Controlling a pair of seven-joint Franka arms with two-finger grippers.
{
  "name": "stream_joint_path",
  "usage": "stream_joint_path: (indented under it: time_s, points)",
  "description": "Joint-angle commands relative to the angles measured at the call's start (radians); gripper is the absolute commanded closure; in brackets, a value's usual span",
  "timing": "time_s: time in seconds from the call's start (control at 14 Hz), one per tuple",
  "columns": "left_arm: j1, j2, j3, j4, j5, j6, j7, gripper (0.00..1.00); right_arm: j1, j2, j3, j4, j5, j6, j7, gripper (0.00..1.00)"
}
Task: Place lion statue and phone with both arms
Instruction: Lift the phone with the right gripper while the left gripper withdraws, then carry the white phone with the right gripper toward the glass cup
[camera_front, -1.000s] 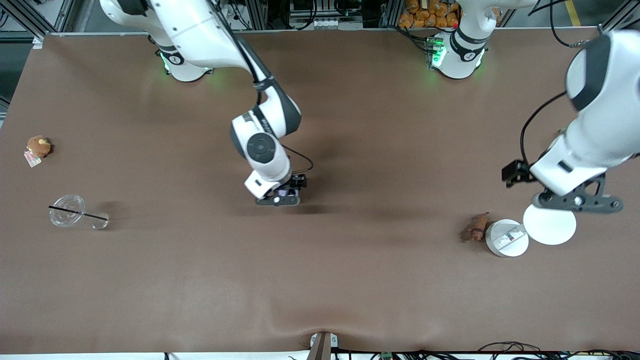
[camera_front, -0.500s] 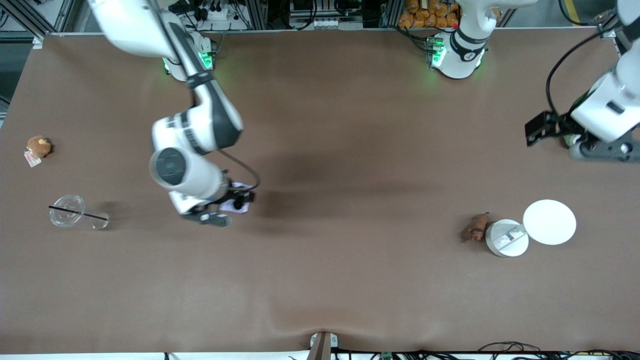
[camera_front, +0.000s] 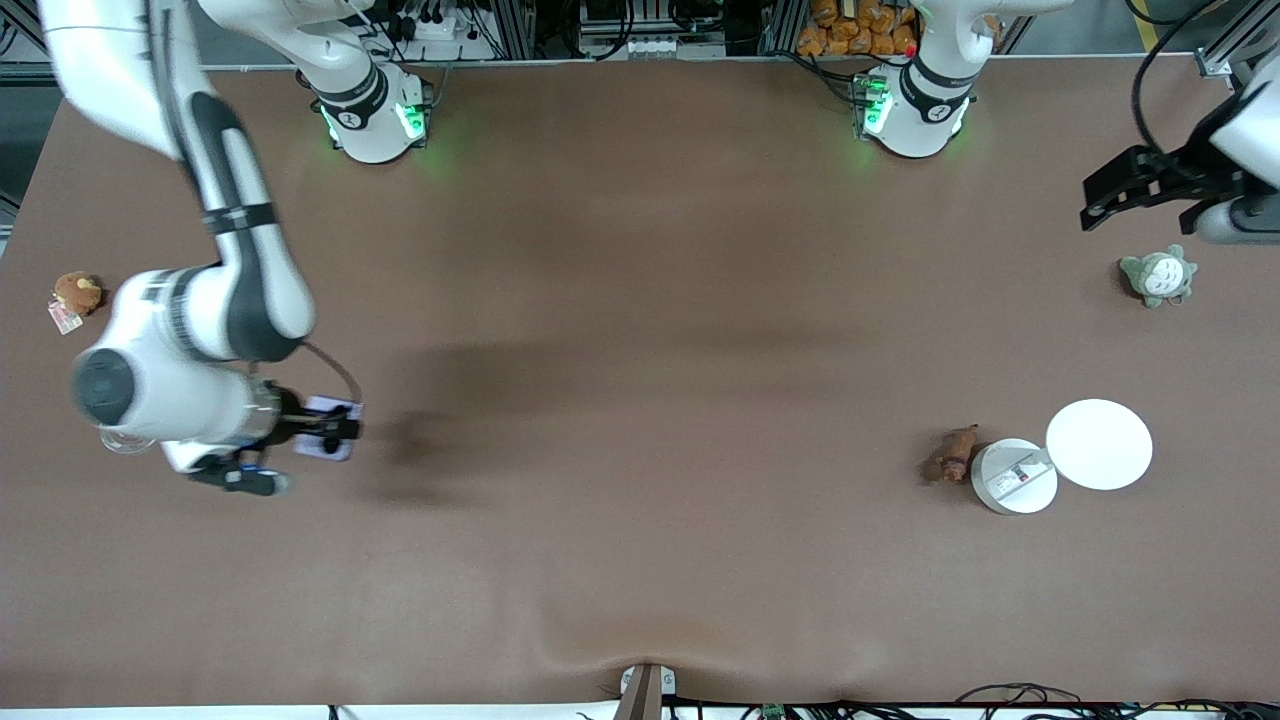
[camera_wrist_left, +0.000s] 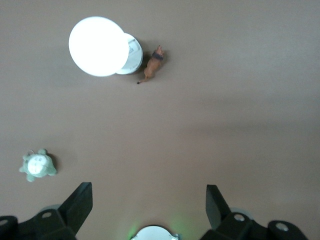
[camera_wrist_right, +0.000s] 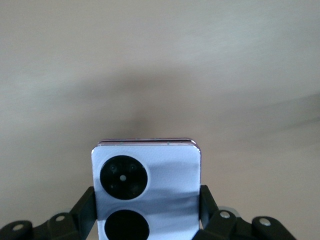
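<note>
Right gripper (camera_front: 300, 450) now swung over the right arm's end of the brown table (camera_front: 640, 300), clamping the small lavender-white folded phone (camera_wrist_right: 146, 192), left gripper (camera_wrist_left: 149, 210) raised higher, spread wide, tiny reddish-brown lion statue (camera_front: 955, 453) lying beside a round white disc (camera_front: 1014, 476).

- No text, brand, number or sign can be read in any view.
- The round white container (camera_front: 1014, 476) beside the lion statue (camera_front: 955, 453) carries a small printed label (camera_front: 1021, 474) with dark marks, but they are too small to make out.
- The brown plush toy (camera_front: 77, 292) at the right arm's end of the tabletop has a small tag (camera_front: 64, 319) touching it; nothing on it is legible.
- The phone (camera_wrist_right: 146, 190) shows a plain pale face with two round black lenses and no lettering.
- The arm bases show a small dark round mark each, not legible.
</note>
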Motion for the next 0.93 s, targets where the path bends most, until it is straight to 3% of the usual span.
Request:
stream_joint_path:
  time_s: [0.0,0.57,0.86]
  points:
    - [0.028,-0.059,-0.005,-0.068,-0.025,-0.001,-0.012,0.0,-0.073,0.066,0.022,0.01,-0.037,0.088,-0.073,1.0]
    - [0.036,-0.06,0.0,-0.079,-0.01,-0.041,-0.032,0.0,-0.16,0.147,0.016,-0.002,-0.082,0.211,-0.197,1.0]
    - [0.065,-0.06,-0.003,-0.079,-0.007,-0.04,-0.031,0.0,-0.154,0.153,0.016,-0.089,-0.08,0.316,-0.196,1.0]
